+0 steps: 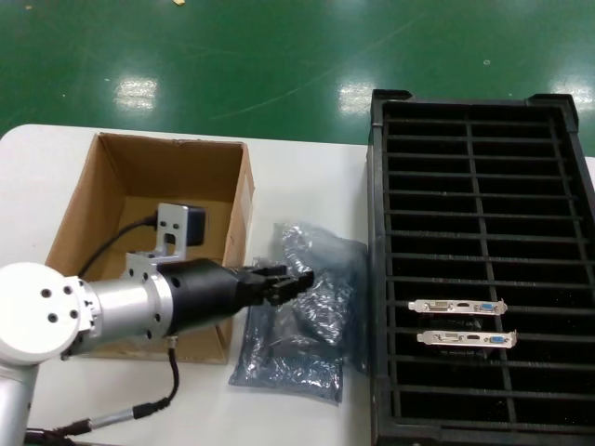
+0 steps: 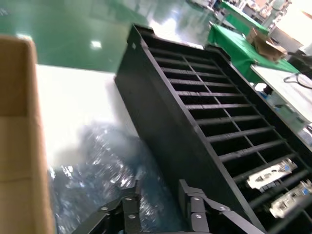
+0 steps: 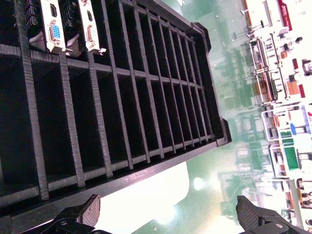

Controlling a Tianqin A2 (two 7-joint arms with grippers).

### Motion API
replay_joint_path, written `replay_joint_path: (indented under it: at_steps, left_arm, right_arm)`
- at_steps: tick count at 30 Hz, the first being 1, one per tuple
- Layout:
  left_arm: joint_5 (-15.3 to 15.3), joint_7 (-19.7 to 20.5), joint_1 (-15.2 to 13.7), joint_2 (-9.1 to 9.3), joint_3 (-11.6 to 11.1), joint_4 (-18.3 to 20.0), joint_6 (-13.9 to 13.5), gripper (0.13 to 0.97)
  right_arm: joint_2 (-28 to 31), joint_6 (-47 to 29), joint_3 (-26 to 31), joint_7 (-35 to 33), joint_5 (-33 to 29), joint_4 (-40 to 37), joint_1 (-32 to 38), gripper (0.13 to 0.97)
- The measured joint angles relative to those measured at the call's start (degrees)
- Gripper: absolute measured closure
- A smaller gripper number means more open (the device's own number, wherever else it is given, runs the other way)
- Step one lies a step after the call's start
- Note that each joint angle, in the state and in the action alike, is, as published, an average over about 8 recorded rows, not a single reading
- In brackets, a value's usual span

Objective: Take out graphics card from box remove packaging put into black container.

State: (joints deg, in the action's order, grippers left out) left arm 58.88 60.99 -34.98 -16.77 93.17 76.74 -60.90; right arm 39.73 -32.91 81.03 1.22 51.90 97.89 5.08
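My left gripper (image 1: pixel 290 282) reaches from over the brown cardboard box (image 1: pixel 139 172) to the crinkly grey packaging (image 1: pixel 321 330) on the table between box and black container (image 1: pixel 483 190). In the left wrist view its fingers stand apart, gripper (image 2: pixel 158 195) open just above the packaging (image 2: pixel 97 165). I cannot tell whether a card is inside. Two graphics cards (image 1: pixel 457 307) (image 1: pixel 467 339) stand in slots of the container; they also show in the right wrist view (image 3: pixel 51 24). My right gripper (image 3: pixel 168 212) is open and empty beside the container's right side wall (image 3: pixel 122 178), outside the head view.
The box wall (image 2: pixel 19 146) is close on one side of my left gripper, the container's side wall (image 2: pixel 165 131) on the other. White table (image 1: pixel 307 172) runs behind the packaging. Green floor lies beyond the table.
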Motion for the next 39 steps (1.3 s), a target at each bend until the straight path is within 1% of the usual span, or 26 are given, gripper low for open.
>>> replay_joint_path:
  at_steps: [2, 5, 8, 10, 11, 14, 16, 19, 21, 23, 26, 31, 32, 39]
  left_arm:
    - [0.1, -0.2, 0.1, -0.74, 0.0, 0.7, 0.9, 0.82]
    - [0.9, -1.1, 0.3, -2.1, -0.3, 2.9, 2.2, 0.758]
    - [2.3, -3.1, 0.8, -3.9, -1.0, 6.5, 3.7, 0.695]
    - [3.2, -5.3, 1.5, -5.32, -1.6, 9.7, 5.0, 0.653]
    - [3.5, -6.5, 1.9, -6.0, -2.0, 11.4, 5.9, 0.653]
    - [4.0, -10.4, 3.7, -7.84, -3.8, 16.8, 9.3, 0.571]
    - [3.6, -13.0, 5.3, -8.78, -5.3, 20.1, 12.0, 0.517]
    - [1.6, -17.4, 7.9, -9.74, -7.7, 24.2, 16.5, 0.435]
    - [-0.4, -20.8, 9.5, -10.2, -9.0, 26.1, 19.4, 0.435]
    - [-1.7, -23.4, 10.7, -10.43, -9.7, 27.2, 21.5, 0.435]
    - [-2.2, -25.7, 11.7, -10.44, -10.0, 27.7, 23.4, 0.373]
    - [0.6, -26.8, 12.6, -9.88, -9.4, 26.9, 24.9, 0.268]
    - [1.1, -27.2, 12.9, -9.75, -9.3, 26.7, 25.3, 0.268]
    - [5.3, -30.5, 15.0, -8.84, -8.6, 25.5, 28.7, 0.179]
  right_arm:
    - [0.0, 0.0, 0.0, 0.0, 0.0, 0.0, 0.0, 0.129]
    - [0.0, 0.0, 0.0, 0.0, 0.0, 0.0, 0.0, 0.129]
    - [0.0, 0.0, 0.0, 0.0, 0.0, 0.0, 0.0, 0.129]
    - [0.0, 0.0, 0.0, 0.0, 0.0, 0.0, 0.0, 0.129]
    - [0.0, 0.0, 0.0, 0.0, 0.0, 0.0, 0.0, 0.129]
    - [0.0, 0.0, 0.0, 0.0, 0.0, 0.0, 0.0, 0.129]
    - [0.0, 0.0, 0.0, 0.0, 0.0, 0.0, 0.0, 0.129]
    - [0.0, 0.0, 0.0, 0.0, 0.0, 0.0, 0.0, 0.129]
    - [0.0, 0.0, 0.0, 0.0, 0.0, 0.0, 0.0, 0.129]
    - [-0.1, 0.2, 0.1, 0.0, 0.3, 0.0, 0.0, 0.129]
    - [-0.5, 0.7, 0.2, 0.0, 1.1, -0.1, -0.1, 0.129]
    - [-1.6, 2.3, 0.7, -0.1, 3.6, -0.4, -0.4, 0.129]
    - [-1.8, 2.7, 0.9, -0.1, 4.1, -0.5, -0.4, 0.129]
    - [-3.8, 5.6, 1.8, -0.2, 8.7, -1.1, -0.9, 0.129]
